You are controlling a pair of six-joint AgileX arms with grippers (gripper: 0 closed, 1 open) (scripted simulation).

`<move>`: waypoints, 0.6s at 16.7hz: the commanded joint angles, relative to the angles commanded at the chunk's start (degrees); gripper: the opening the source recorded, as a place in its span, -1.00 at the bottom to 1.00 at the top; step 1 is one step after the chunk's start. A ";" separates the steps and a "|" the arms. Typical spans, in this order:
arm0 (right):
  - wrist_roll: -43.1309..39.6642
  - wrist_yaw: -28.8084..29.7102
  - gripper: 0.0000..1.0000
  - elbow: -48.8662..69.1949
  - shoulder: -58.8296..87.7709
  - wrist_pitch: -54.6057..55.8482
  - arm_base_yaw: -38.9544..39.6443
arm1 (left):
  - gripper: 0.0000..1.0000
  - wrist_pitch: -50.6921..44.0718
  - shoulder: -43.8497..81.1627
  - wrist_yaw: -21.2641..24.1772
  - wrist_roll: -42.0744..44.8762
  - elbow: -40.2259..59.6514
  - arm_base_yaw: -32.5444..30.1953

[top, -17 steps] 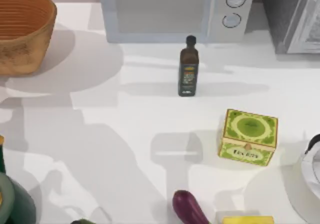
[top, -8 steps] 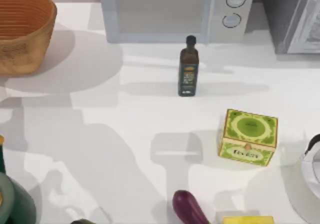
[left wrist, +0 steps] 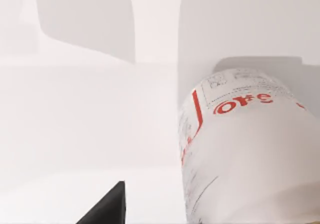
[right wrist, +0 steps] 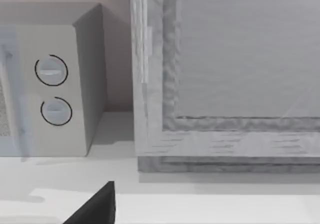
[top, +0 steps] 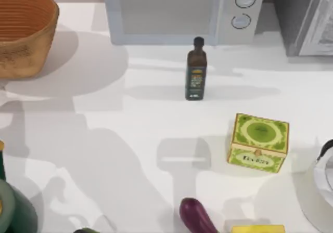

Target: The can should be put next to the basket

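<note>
The can (left wrist: pixel 250 149), white with red lettering, stands very close in the left wrist view, against a white surface. A dark fingertip (left wrist: pixel 107 209) of my left gripper shows beside it, with a gap between the two; the other side of the gripper is hidden by the can. The orange-tan wicker basket (top: pixel 23 33) sits at the table's far left corner in the top view. In the right wrist view a dark fingertip (right wrist: pixel 95 206) of my right gripper hangs over the table, facing the microwave and a grey framed panel.
A microwave (top: pixel 182 12) stands at the back centre, with a dark bottle (top: pixel 196 69) in front of it. A green box (top: pixel 258 142) sits to the right, an eggplant (top: pixel 196 216) and a yellow block (top: pixel 257 228) at the front edge. A grey appliance (top: pixel 307 17) fills the back right.
</note>
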 joint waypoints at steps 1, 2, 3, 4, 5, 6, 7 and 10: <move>0.00 0.00 1.00 0.00 0.00 0.00 0.00 | 1.00 0.00 0.00 0.00 0.00 0.00 0.00; 0.00 0.00 1.00 0.00 0.00 0.00 0.00 | 1.00 0.00 0.00 0.00 0.00 0.00 0.00; 0.00 0.00 1.00 0.00 0.00 0.00 0.00 | 1.00 0.00 0.00 0.00 0.00 0.00 0.00; 0.00 0.00 1.00 0.00 0.00 0.00 0.00 | 1.00 -0.01 -0.01 -0.01 0.00 0.00 -0.03; 0.00 0.00 1.00 0.00 0.00 0.00 0.00 | 1.00 -0.19 -0.04 -0.03 0.07 0.03 0.03; 0.00 0.00 1.00 0.00 0.00 0.00 0.00 | 1.00 -0.88 -0.17 -0.07 0.20 0.18 0.22; 0.00 0.00 1.00 0.00 0.00 0.00 0.00 | 1.00 -1.98 -0.38 -0.13 0.29 0.56 0.51; 0.00 0.00 1.00 0.00 0.00 0.00 0.00 | 1.00 -5.96 -1.21 -0.30 0.30 3.31 0.77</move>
